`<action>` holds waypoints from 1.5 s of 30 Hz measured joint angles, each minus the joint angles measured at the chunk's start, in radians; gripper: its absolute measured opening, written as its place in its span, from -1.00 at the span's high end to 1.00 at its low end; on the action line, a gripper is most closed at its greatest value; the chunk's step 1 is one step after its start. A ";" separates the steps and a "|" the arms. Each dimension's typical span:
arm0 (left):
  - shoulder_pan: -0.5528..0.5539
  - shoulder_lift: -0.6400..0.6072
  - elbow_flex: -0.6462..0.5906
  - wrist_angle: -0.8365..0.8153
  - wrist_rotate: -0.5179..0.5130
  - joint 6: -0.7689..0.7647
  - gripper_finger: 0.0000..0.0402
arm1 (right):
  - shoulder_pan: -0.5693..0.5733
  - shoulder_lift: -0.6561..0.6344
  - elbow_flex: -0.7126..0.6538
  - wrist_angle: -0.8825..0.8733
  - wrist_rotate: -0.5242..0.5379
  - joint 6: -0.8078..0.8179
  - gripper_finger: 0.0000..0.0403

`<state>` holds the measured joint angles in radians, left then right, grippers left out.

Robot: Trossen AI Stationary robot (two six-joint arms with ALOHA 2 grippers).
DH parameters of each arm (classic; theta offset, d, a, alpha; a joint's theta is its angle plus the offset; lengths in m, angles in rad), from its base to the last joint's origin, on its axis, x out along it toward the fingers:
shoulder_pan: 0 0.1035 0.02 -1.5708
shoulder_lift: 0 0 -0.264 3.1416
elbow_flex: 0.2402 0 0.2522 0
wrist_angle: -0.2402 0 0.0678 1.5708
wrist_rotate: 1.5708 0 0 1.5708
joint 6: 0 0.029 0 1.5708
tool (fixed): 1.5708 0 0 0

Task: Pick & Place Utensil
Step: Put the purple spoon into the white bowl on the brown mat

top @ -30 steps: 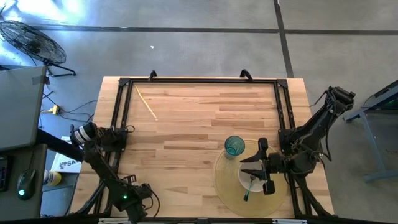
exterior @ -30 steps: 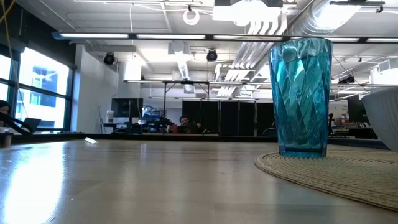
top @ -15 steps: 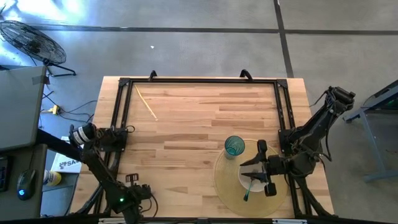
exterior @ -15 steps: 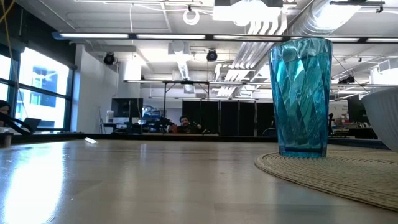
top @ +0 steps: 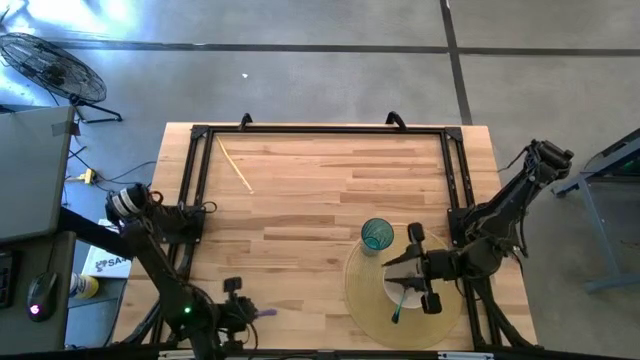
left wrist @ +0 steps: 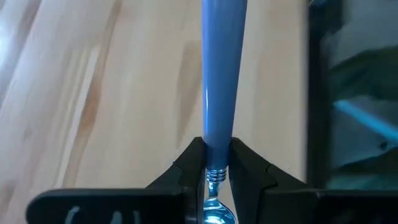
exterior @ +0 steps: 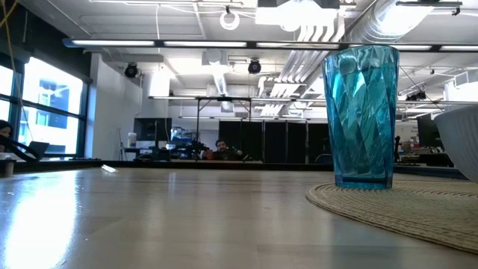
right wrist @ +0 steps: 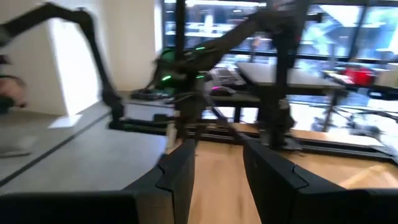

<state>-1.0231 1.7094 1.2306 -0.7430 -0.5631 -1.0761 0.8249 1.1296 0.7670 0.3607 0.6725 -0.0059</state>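
My left gripper [top: 240, 300] is at the table's near edge, left of centre, shut on a utensil with a blue handle [left wrist: 222, 93]; the handle [top: 263, 313] sticks out toward the right. My right gripper [top: 405, 268] hovers open over a white bowl [top: 395, 292] that stands on a round woven placemat [top: 362, 300]. A teal-handled utensil [top: 398, 303] leans in the bowl. A teal cup [top: 377, 235] stands upright on the mat's far edge, and it stands tall at the right in the low view [exterior: 361, 116]. My left gripper [left wrist: 217, 149] pinches the blue utensil between its two fingers at the handle's lower end [left wrist: 216, 160], just where the metal neck begins. The handle juts straight ahead beyond the fingertips, over the wood. The utensil's head lies behind the fingers, mostly hidden.
A thin wooden stick [top: 235, 165] lies near the far left corner. A black frame [top: 320, 130] runs round the tabletop. Bare wood lies between the left gripper and the placemat [exterior: 396, 205]. The bowl's rim [exterior: 459, 142] shows at the low view's right edge.
My left gripper has swung from the near left corner toward the right along the near edge, and the blue handle now shows past it. My right gripper has stayed almost still over the bowl.
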 joint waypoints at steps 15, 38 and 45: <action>0.383 -0.003 0.001 0.560 0.202 0.653 0.78 | -0.029 0.142 0.000 0.017 -0.241 0.170 0.35; 0.552 0.187 0.207 0.779 0.083 0.891 0.78 | 0.209 0.141 0.000 -0.199 0.526 0.423 0.35; 0.552 0.188 0.216 0.783 -0.127 0.889 0.78 | 0.069 0.141 0.000 -0.178 0.452 0.408 0.32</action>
<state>-0.4713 1.8969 1.4471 0.0398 -0.6903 -0.1867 0.8940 1.2710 0.7670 0.1822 1.1241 0.4023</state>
